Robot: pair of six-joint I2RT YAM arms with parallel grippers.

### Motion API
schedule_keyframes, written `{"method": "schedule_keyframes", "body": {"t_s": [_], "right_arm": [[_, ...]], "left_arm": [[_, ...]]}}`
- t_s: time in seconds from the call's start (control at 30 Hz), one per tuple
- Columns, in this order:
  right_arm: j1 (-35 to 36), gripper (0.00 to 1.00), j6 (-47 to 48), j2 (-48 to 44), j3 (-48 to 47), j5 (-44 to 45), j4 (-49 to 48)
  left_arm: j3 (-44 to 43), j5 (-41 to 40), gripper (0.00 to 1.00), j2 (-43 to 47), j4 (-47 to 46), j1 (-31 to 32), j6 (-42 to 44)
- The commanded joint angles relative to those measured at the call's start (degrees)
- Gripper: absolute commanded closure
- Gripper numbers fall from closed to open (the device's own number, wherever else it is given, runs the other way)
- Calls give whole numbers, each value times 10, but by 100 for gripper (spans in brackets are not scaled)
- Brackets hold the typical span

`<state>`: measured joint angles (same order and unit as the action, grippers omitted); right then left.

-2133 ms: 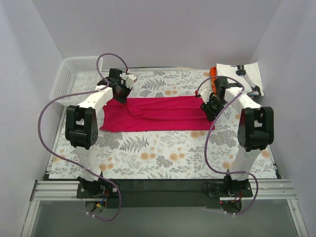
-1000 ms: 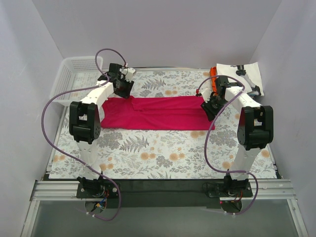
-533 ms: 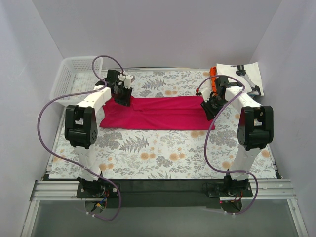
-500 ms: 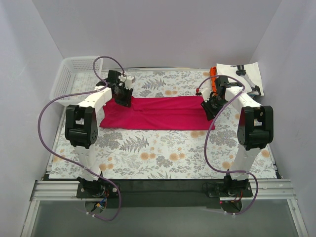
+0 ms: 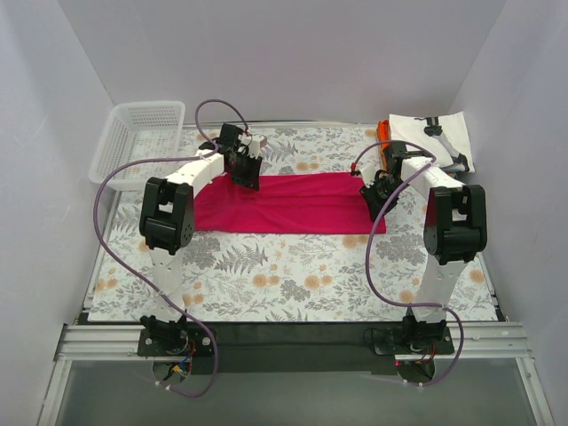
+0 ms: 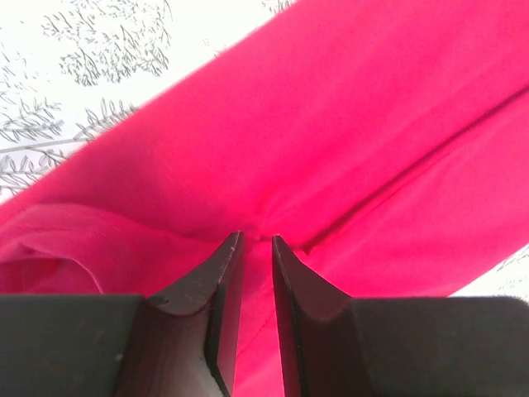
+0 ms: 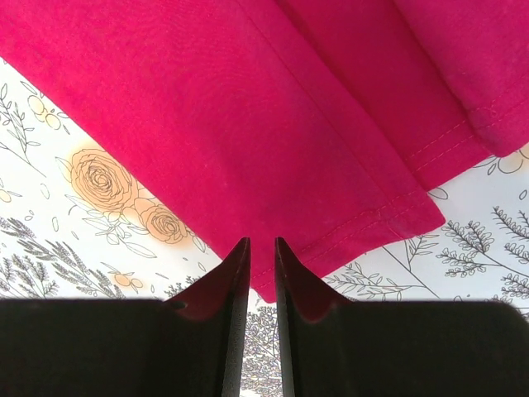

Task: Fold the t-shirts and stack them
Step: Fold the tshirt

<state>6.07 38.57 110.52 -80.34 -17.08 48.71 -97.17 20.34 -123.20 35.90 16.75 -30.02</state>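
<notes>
The crimson-pink t-shirt (image 5: pixel 302 204) lies as a long folded strip across the middle of the floral table. My left gripper (image 5: pixel 247 173) is at its far left part, jaws nearly together, just opened over the cloth; in the left wrist view (image 6: pixel 256 237) the crimson cloth (image 6: pixel 331 124) fills most of the view. My right gripper (image 5: pixel 371 202) is at the shirt's right end, jaws nearly together over its hemmed corner (image 7: pixel 273 281). The white t-shirt with black print (image 5: pixel 435 138) lies at the far right, with the orange t-shirt (image 5: pixel 383 133) showing from under it.
A white mesh basket (image 5: pixel 133 133) stands at the far left corner. White walls close in the table at the back and sides. The floral table cover (image 5: pixel 293 275) is bare in front of the shirt.
My left gripper has moved right along the shirt's far edge, and the shirt's left end has shifted right with it. The right gripper has stayed at the right end.
</notes>
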Motion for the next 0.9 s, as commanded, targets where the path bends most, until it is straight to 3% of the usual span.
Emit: {"method": "schedule_keyframes", "body": {"t_s": [0.0,0.23,0.4,0.87], "right_arm": [[-1,79,-8,-4,-7,-8,2],[-1,78,-7,-11,-4,-6,3],[4,89,-16,-5,-1,-10,2],[15,99,-44,37,-3,35,-20]], "left_arm": [[-32,21,77,27,-3,-5,-19],[58,-27,69,138,42,-7,3],[125,-52,70,175,44,-6,1],[99,-77,75,84,7,-5,-13]]}}
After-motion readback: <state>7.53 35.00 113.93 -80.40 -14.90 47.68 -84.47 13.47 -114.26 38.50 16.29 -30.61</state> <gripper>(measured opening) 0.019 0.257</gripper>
